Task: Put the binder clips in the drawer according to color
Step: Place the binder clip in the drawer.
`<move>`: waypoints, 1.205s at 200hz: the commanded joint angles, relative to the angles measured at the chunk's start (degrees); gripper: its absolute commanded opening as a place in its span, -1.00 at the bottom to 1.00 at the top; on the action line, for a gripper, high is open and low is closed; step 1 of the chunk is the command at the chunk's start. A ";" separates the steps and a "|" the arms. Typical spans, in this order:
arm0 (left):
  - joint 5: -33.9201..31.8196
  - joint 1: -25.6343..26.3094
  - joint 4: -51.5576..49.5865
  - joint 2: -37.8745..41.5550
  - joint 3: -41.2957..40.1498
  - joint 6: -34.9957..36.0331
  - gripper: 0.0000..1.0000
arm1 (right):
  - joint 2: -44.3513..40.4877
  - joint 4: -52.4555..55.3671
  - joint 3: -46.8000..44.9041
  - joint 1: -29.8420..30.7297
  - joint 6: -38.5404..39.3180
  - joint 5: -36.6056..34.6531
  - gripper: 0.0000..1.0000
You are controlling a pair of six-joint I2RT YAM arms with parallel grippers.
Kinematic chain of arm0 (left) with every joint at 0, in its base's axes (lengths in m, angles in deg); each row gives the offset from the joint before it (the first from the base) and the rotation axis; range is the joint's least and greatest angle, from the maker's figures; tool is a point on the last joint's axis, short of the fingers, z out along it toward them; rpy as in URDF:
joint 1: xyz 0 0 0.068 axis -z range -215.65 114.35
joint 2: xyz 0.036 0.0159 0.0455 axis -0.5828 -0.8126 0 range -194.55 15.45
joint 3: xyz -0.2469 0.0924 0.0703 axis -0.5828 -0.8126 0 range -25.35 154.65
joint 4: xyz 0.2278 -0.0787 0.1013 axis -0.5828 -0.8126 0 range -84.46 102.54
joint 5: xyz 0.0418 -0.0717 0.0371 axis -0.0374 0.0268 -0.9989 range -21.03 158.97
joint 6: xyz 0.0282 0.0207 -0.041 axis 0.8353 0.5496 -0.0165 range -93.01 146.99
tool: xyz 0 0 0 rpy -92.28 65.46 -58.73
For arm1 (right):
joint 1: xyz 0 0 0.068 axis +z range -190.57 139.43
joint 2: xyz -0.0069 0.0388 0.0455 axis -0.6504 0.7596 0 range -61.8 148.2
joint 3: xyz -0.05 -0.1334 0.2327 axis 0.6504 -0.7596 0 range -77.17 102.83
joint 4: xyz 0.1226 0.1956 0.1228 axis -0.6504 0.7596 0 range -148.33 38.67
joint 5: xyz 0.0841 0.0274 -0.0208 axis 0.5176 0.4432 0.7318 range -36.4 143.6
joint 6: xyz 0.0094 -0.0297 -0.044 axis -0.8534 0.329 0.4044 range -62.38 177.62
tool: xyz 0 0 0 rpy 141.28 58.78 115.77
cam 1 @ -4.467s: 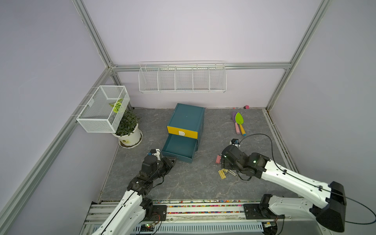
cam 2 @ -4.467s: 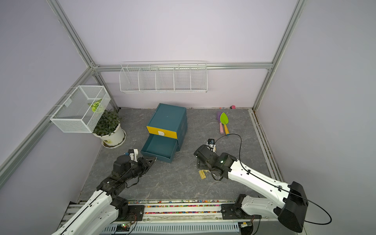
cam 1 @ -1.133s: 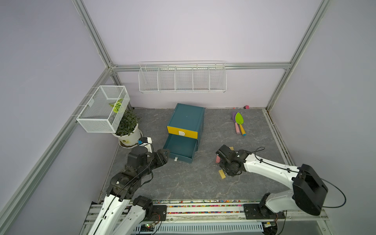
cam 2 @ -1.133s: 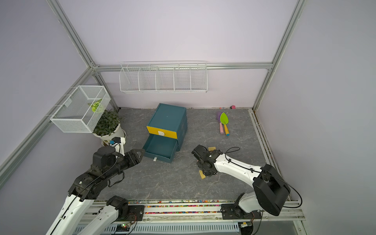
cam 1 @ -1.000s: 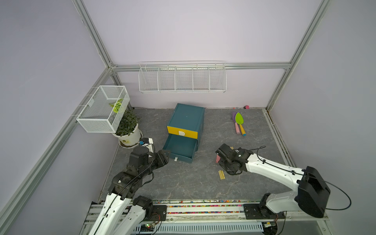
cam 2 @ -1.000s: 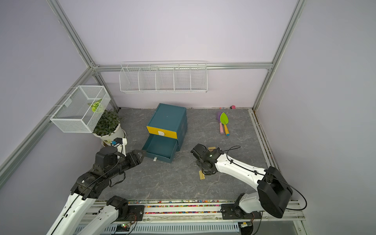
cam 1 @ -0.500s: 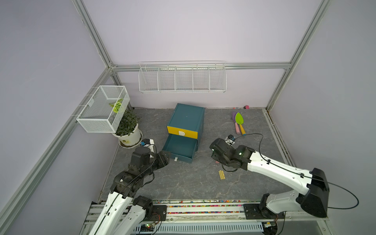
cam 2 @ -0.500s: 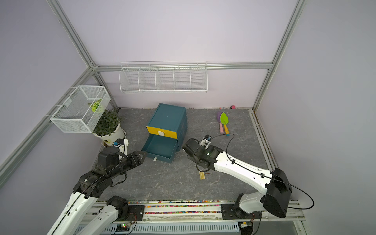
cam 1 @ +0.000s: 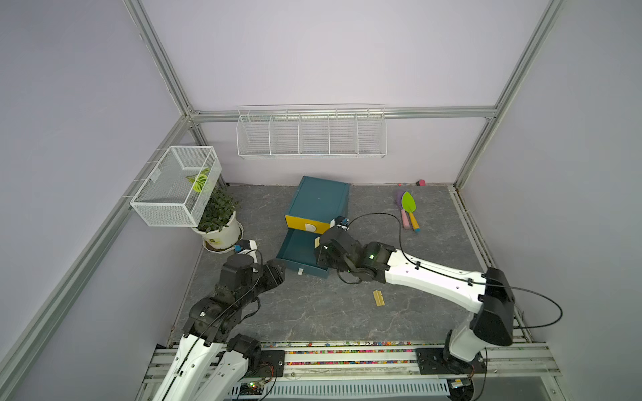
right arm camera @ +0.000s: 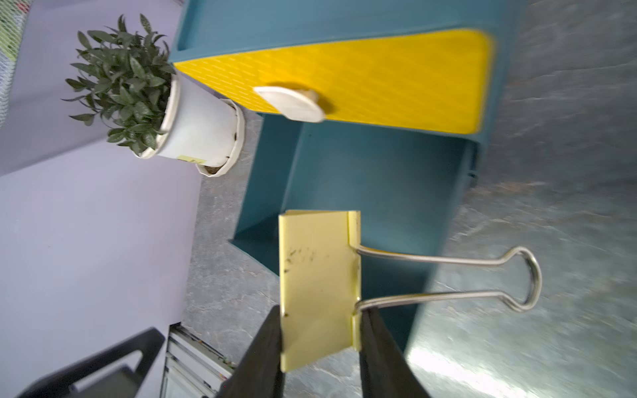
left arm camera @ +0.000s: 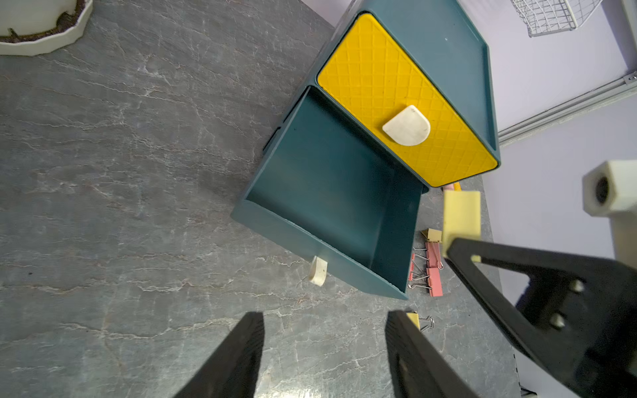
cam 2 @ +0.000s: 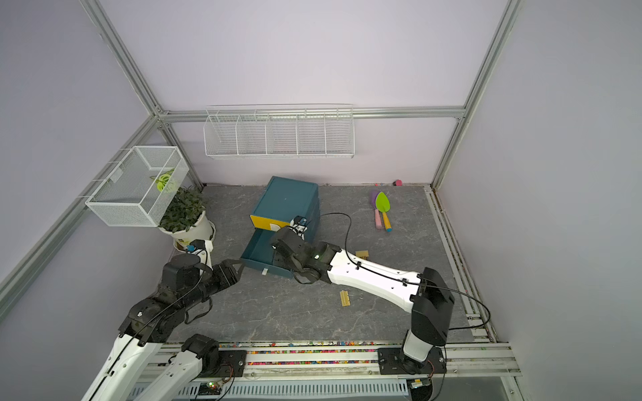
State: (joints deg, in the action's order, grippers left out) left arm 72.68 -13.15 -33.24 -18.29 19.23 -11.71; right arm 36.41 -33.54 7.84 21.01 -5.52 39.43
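Right gripper (right arm camera: 320,330) squeezes yellow binder clip (right arm camera: 315,275) by open teal drawer (right arm camera: 379,179); left gripper (left arm camera: 324,313) fingers apart, empty; yellow drawer (right arm camera: 379,75) shut, so clip may land wrong.

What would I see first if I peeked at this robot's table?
A pale yellow binder clip pinched in the right gripper, hanging by the edge of the open, empty teal drawer. Right above that drawer glows the cabinet's bright yellow top drawer front, and the left gripper hovers open nearby.
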 commanded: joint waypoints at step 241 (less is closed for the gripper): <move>-0.04 -0.16 -1.02 0.43 3.30 1.03 0.25 | -18.06 14.93 -17.06 0.83 -15.53 -18.52 0.41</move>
State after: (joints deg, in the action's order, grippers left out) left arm 72.24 -13.15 -34.50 -17.81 21.26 -11.71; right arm 24.63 -29.84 -0.82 22.08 -11.66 30.42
